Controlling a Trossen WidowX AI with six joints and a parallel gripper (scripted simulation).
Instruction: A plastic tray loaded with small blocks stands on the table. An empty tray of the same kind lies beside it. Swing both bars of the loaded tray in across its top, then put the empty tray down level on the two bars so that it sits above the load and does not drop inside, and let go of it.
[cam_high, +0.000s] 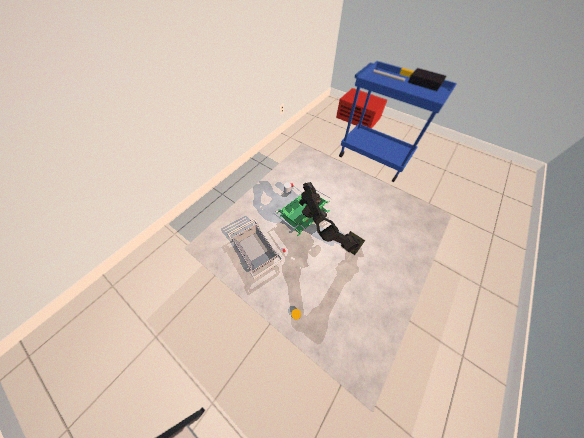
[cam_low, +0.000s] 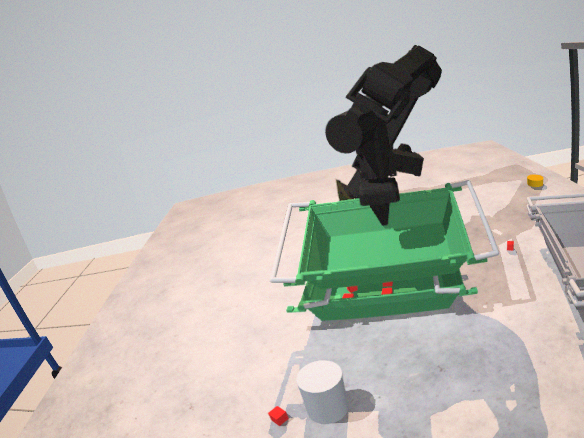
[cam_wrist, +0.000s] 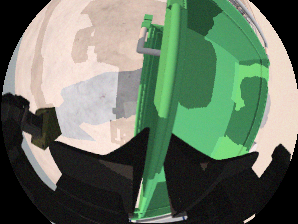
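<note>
The empty green tray hangs or sits over the loaded green tray, its own bars swung out. My gripper is shut on the empty tray's long wall, on the far side in the exterior view. In the loaded tray, red blocks show through the gap between the trays. The loaded tray's left bar and right bar point inward beneath the empty tray. Their inner parts are hidden, so I cannot tell whether the empty tray touches them.
A grey wire-barred tray stands beside the green trays. A white cylinder and a loose red block are in front in the exterior view. Another red block and an orange disc lie beyond.
</note>
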